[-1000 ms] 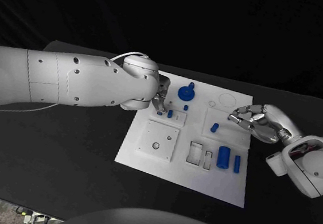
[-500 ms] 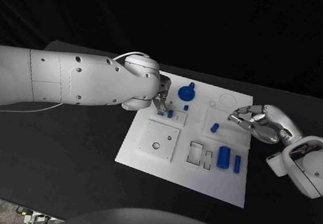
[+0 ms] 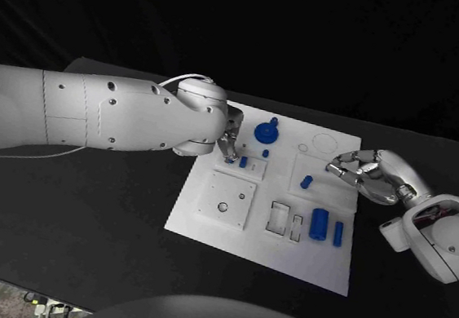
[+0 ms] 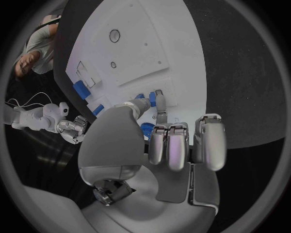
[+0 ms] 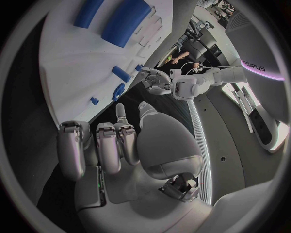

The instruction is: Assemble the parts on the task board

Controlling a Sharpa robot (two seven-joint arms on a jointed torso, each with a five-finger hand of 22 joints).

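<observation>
Risk: the small blue peg is pinched between thumb and fingertip of the left robot hand at the board's 10 o'clock region. A tilted approach to its seat is judged likely to jam the peg or let it slip from the pinch. The fingertips also hide the seat from the head view, so alignment cannot be confirmed there.

The right robot hand is held over the board's 3 o'clock edge with fingers curled in; nothing is seen in it. A sweep from there could disturb the short blue peg nearby.

The task board is a white plate lying flat on the black counter. A blue knob stands at 12 o'clock. A large blue cylinder and a slim blue bar lie at 4 o'clock.
</observation>
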